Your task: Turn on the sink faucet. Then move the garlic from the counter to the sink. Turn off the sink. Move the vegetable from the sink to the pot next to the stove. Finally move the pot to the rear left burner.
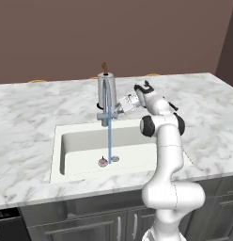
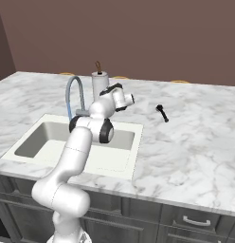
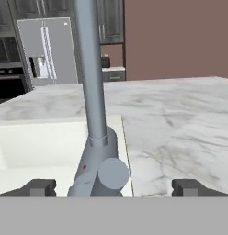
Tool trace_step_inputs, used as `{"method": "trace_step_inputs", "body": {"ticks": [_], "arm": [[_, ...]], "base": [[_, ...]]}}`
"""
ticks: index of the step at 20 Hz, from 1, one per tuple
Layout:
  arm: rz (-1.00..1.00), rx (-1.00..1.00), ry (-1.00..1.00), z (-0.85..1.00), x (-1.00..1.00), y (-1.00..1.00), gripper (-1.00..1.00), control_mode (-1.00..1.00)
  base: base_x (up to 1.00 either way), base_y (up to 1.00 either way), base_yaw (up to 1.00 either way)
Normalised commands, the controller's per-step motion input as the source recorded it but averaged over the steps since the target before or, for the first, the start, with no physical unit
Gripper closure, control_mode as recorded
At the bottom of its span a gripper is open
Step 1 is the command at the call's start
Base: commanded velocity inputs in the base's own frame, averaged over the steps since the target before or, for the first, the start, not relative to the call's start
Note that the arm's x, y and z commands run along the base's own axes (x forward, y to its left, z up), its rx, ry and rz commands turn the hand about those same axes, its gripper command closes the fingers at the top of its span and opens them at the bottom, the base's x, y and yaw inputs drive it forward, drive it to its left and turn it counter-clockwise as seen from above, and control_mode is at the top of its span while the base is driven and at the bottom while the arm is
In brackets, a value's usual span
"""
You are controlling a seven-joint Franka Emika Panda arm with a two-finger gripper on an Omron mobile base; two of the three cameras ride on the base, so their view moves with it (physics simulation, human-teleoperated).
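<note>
Steel sink faucet (image 1: 107,101) upright, spout over sink (image 1: 81,146)

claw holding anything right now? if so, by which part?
Nothing held. The claw is open, its fingertips either side of the tall brushed-steel faucet's base, not closed on it.

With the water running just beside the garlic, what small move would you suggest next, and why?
Probably ease the open gripper forward onto the faucet lever: water is falling just beside the garlic in the sink, and the fingertips straddle the tap's base.
</note>
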Motion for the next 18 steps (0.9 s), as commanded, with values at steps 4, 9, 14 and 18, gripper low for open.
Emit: {"method": "trace_step_inputs", "body": {"ticks": [4, 9, 14, 18], "arm": [[0.03, 0.00, 0.00, 0.00, -0.18, 0.42, -1.00, -1.00], [0.00, 0.00, 0.00, 0.00, -0.21, 0.46, -1.00, -1.00], [0.00, 0.00, 0.00, 0.00, -0.23, 0.47, -1.00, -1.00], [0.00, 0.00, 0.00, 0.00, -0.23, 0.46, -1.00, -1.00]], "base": [[0.00, 0.00, 0.00], [0.00, 0.00, 0.00], [0.00, 0.00, 0.00], [0.00, 0.00, 0.00]]}}
